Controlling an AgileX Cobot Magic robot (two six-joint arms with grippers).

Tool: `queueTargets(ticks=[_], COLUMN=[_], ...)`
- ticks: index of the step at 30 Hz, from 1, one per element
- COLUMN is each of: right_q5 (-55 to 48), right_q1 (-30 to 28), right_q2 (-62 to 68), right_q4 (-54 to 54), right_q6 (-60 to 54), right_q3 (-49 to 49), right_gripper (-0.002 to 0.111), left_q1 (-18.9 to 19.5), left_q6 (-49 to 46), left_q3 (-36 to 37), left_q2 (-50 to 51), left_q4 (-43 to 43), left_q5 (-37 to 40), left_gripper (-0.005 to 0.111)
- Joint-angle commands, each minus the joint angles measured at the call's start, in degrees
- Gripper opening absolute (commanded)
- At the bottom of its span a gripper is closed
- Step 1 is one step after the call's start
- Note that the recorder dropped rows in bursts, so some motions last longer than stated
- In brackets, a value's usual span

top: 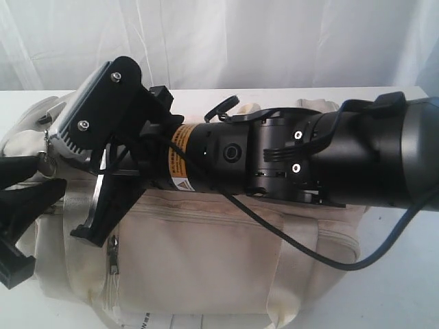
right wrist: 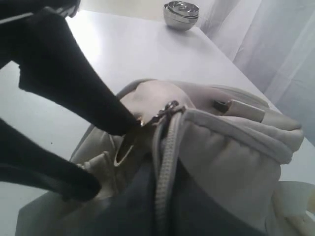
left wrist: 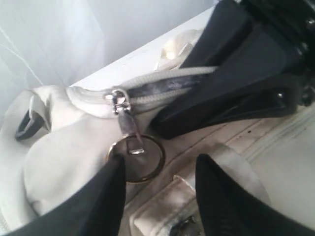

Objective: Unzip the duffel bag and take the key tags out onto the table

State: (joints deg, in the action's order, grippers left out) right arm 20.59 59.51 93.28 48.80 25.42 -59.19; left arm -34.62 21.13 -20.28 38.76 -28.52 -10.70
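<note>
Right arm (top: 357,151) hogs the view, right fingers (right wrist: 74,88) shut on the bag (top: 206,253) at its zip slider (right wrist: 167,109). Left fingers (left wrist: 106,201) are spread, either side of the bag's pull ring (left wrist: 135,160). Bag sits on the table (top: 411,295).

A white curtain (top: 274,41) hangs in soft folds along the whole back of the scene, with daylight glowing through it. A small stack of round metal bowls (right wrist: 181,14) stands just in front of the curtain. It is shiny silver, with the open bowls nested together.
</note>
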Motion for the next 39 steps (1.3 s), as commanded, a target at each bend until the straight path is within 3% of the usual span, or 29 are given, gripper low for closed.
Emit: queueTargets(ticks=[1,14,18,24,30,32,36,39], right_q5=[6.7,6.7,6.8,6.8,6.6,6.6,6.5,6.5], right_q1=[-0.2,-0.2,-0.2,-0.2,-0.2,-0.2,-0.2,-0.2], right_q2=[-2.4,-2.4,-2.4,-2.4,-2.4,-2.4,-2.4,-2.4], right_q4=[-2.8,-2.7,-2.7,-2.7,-2.7,-2.7,-2.7,-2.7], right_q6=[0.3,0.3,0.3,0.3,0.3,0.3,0.3,0.3], right_q3=[-1.7,-1.7,-1.7,-1.7,-1.7,-1.7,-1.7,-1.7], right_gripper=[0.0,0.0,0.0,0.0,0.0,0.0,0.0,0.0], left_q1=[1.3,1.3,1.3,1.3,1.3,1.3,1.3,1.3], left_q6=[-0.2,2.4,3.4,4.5,5.0,5.7,5.8,5.6], left_q3=[-0.5,-0.5,-0.5,-0.5,-0.5,-0.5,-0.5,-0.5], left_q2=[-0.1,0.5,2.7,4.9,4.6,4.6,4.6,4.6], left_q4=[0.7,1.0,1.0,1.0,1.0,1.0,0.8,0.6], left_q5=[1.5,1.2,-2.1,-4.7,-4.7,-4.7,-4.5,-4.7], left_gripper=[0.05,0.049,0.048,0.033,0.028,0.023,0.001,0.0])
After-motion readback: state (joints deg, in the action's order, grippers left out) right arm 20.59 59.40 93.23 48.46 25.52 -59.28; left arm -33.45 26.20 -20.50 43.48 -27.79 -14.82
